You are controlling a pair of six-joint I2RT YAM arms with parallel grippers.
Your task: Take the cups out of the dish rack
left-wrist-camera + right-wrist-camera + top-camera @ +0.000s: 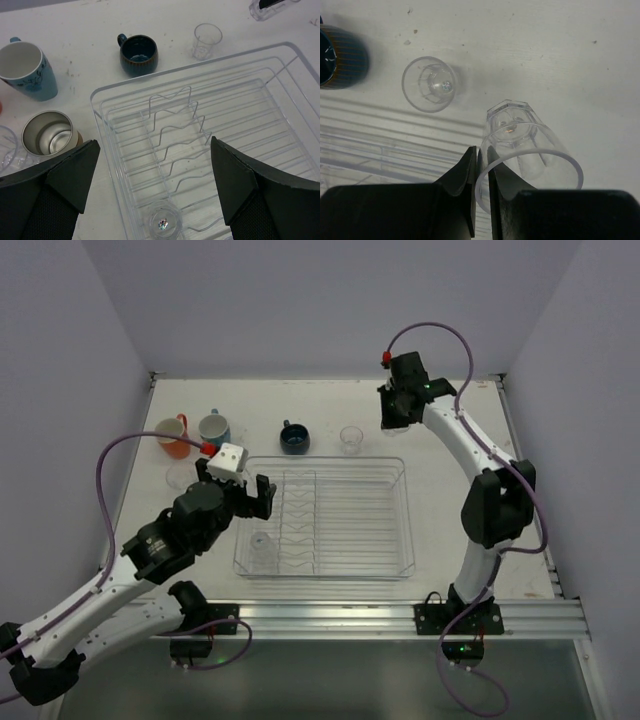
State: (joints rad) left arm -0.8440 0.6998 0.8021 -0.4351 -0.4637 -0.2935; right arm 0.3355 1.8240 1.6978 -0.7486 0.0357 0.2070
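Over the rack's left end: left tool [154, 150] hangs released, its fingers spread wide above the dish rack [100, 100].
Unloaded cups, left to right: orange mug [172, 437], light blue mug [213, 427], dark blue cup [294, 438] and a standing tumbler [350, 438] line the desk [435, 490] beyond the rack. A tan cup [50, 132] stands just beside the rack's left wall.
Cup left to fetch: rack tumbler [165, 222], the only cup seen inside the rack, near its near-left corner.
Key relation: the rack tumbler lies almost straight below the left tool, a little toward the arm's base. Its long axis is vertical and seen end-on. A wire divider [175, 135] runs close by it.
Nearer arm: the left by far; the right is well apart, past the rack's far right corner.
Right tool [481, 165]: clenched on the rim of a held tumbler [520, 145], one finger inside the wall and one outside. It is over bare desk near the standing tumbler. Its base hangs clear of the desk.
Judgement: the left arm must drop straight down and keep clear of the wire.
Top view only: both arms and the whole layout, though the left arm covers the tan cup.
Left wrist only: the tan cup's steel lining and the rack tumbler between the fingers.
Right wrist only: the pinch on the rim.
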